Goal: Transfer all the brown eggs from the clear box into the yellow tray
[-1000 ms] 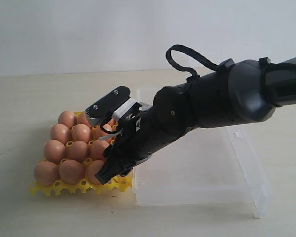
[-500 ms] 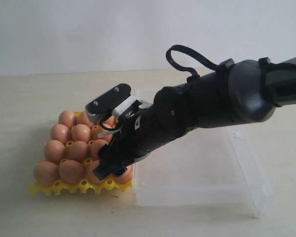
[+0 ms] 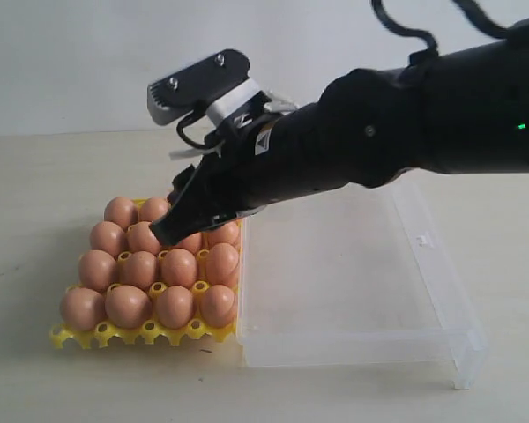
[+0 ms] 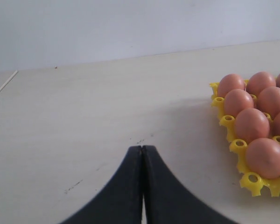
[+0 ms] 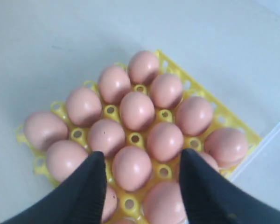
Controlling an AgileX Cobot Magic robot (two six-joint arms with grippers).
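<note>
Right claw (image 5: pixel 142 156) lifted from brown eggs (image 3: pixel 178 267) | jaws apart | above yellow tray (image 3: pixel 123 333)

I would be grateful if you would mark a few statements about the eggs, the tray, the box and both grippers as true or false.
1. The clear box holds no eggs. True.
2. The right gripper is clamped on a brown egg. False: its jaws stand open and empty above the brown eggs.
3. The left gripper has its jaws closed. True.
4. The yellow tray sits inside the clear box. False: it stands on the table, beside the box.
5. Every cup in the tray's near row, as the exterior view shows it, holds an egg. True.
</note>
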